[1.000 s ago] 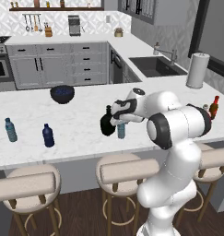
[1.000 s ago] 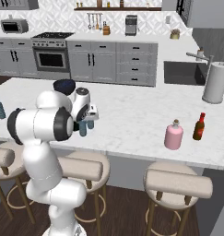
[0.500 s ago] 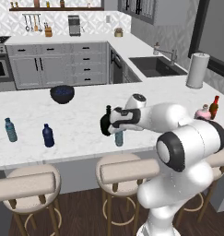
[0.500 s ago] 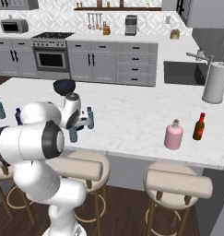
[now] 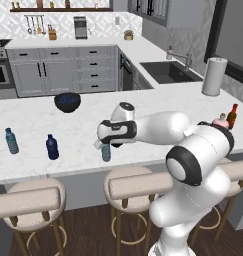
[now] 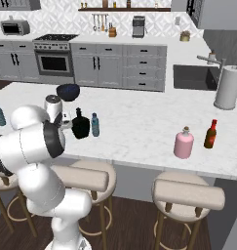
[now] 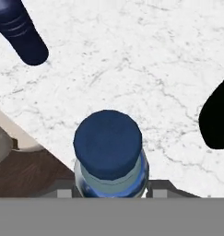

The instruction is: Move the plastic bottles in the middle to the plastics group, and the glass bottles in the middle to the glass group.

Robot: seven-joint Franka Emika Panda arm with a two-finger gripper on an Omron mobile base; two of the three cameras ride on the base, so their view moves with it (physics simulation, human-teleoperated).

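translucent pale blue plastic bottle (image 7: 109,159) with a blue cap, clamped between the jaws of the gripper (image 5: 107,145), hanging upright near the front edge of the marble counter (image 5: 158,107). gripped below the cap so the bottle stays vertical for carrying; from the hand view, seen cap-first with counter and the wood floor below. can't tell from the base views whether its base touches the stone or hangs just clear.

black glass flask (image 6: 81,125) standing just beside a second pale water bottle (image 6: 94,124) in the middle, both waiting their turn. plastics group well off to the left: teal bottle (image 5: 11,141) and shorter navy bottle (image 5: 52,147), near the dark bowl (image 5: 67,101). glass group far right: pink bottle (image 6: 183,143) beside the red-brown bottle (image 6: 210,134), short of the paper-towel roll (image 6: 227,87).

likely step in hand: carrying the held bottle leftward to set beside the navy one.
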